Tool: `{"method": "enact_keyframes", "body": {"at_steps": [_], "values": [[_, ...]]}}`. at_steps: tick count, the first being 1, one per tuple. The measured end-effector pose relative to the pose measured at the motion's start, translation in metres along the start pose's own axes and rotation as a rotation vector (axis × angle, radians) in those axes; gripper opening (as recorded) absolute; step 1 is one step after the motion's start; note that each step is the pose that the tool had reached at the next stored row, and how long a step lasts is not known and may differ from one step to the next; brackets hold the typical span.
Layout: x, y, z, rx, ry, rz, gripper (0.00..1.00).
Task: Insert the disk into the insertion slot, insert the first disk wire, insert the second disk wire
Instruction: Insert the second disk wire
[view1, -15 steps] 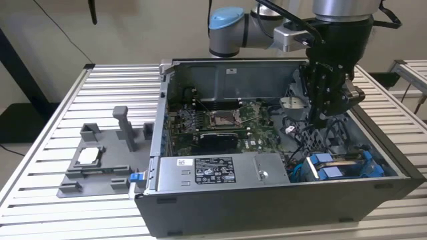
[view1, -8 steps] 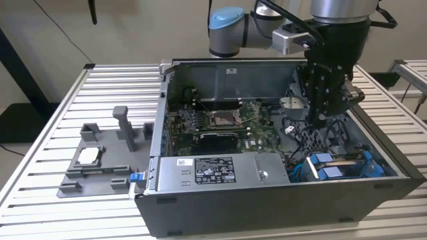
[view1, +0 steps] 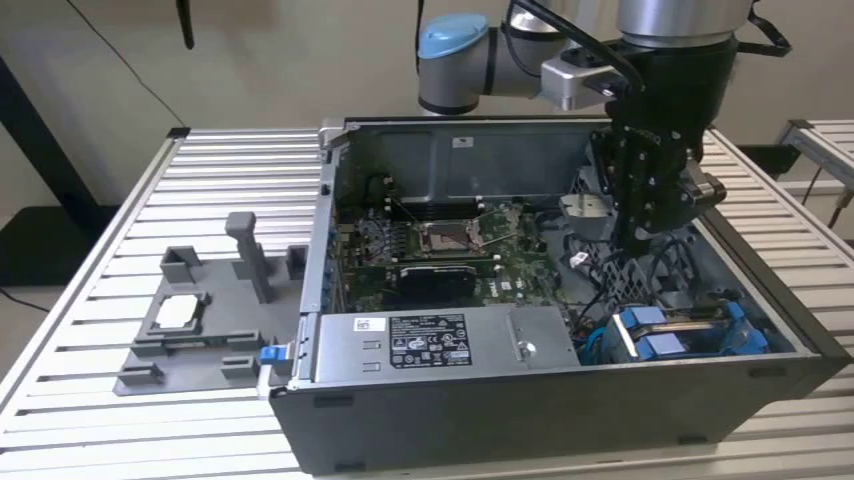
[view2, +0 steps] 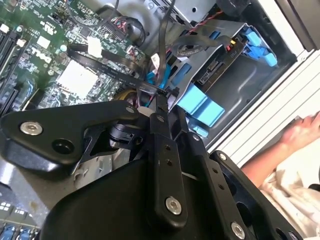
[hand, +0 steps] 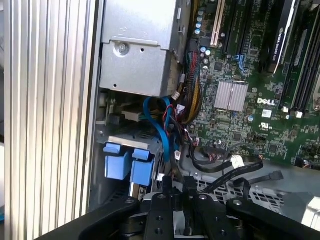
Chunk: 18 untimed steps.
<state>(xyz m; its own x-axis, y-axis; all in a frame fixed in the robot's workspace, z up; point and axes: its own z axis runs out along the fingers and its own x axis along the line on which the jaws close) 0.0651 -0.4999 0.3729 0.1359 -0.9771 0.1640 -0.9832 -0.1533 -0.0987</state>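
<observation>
While hovering inside the open PC case (view1: 534, 425), my gripper (view2: 161, 95) sits among black wires (view2: 115, 62), just beside the insertion slot (view2: 235, 80). Spread or closed: slightly open.

Slot location: case corner at the exterior view's right, next to the silver box (view1: 427, 345). Blue tabs (hand: 117, 166) at the slot mouth: qty 2 in the first wrist view. Slot contents are hard to make out.

Blue flat cable (hand: 162, 130): qty 1, running behind the box.

Box carries 1 white label (view1: 427, 340) w/ dark print. Motherboard (hand: 240, 60) bears white lettering.

Outside the case, a grey fixture (view1: 200, 345) holds 1 flat pale unit (view1: 178, 312), ID uncertain. A person's hand (view2: 300, 132) is cut off at the frame edge.
</observation>
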Motion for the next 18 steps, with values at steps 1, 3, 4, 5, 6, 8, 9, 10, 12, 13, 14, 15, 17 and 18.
{"method": "enact_keyframes", "body": {"at_steps": [1, 3, 4, 5, 6, 8, 9, 10, 12, 13, 14, 15, 17, 18], "values": [[0.0000, 0.0000, 0.0001, 0.0011, 0.0002, 0.000, 0.24], [0.0000, 0.0000, 0.0001, 0.0017, 0.0002, 0.000, 0.22], [0.0000, 0.0001, 0.0002, 0.0017, 0.0001, 0.000, 0.22], [0.0000, 0.0001, 0.0003, 0.0018, 0.0000, 0.000, 0.16], [0.0002, 0.0002, 0.0004, 0.0018, -0.0001, 0.000, 0.16], [0.0008, 0.0003, 0.0004, 0.0018, 0.0000, 0.000, 0.16], [0.0009, 0.0003, 0.0004, 0.0018, 0.0001, 0.000, 0.16], [0.0013, 0.0003, 0.0004, 0.0018, 0.0002, 0.000, 0.16], [0.0038, 0.0004, 0.0010, 0.0009, 0.0000, 0.000, 0.16], [0.0057, 0.0004, 0.0014, -0.0001, -0.0002, 0.000, 0.16], [0.0078, 0.0004, 0.0018, -0.0015, -0.0004, -0.001, 0.16], [0.0099, 0.0002, 0.0023, -0.0030, -0.0006, -0.001, 0.16], [0.0147, 0.0000, 0.0032, -0.0094, -0.0016, -0.002, 0.16], [0.0170, 0.0000, 0.0038, -0.0101, -0.0017, -0.002, 0.16]]}}
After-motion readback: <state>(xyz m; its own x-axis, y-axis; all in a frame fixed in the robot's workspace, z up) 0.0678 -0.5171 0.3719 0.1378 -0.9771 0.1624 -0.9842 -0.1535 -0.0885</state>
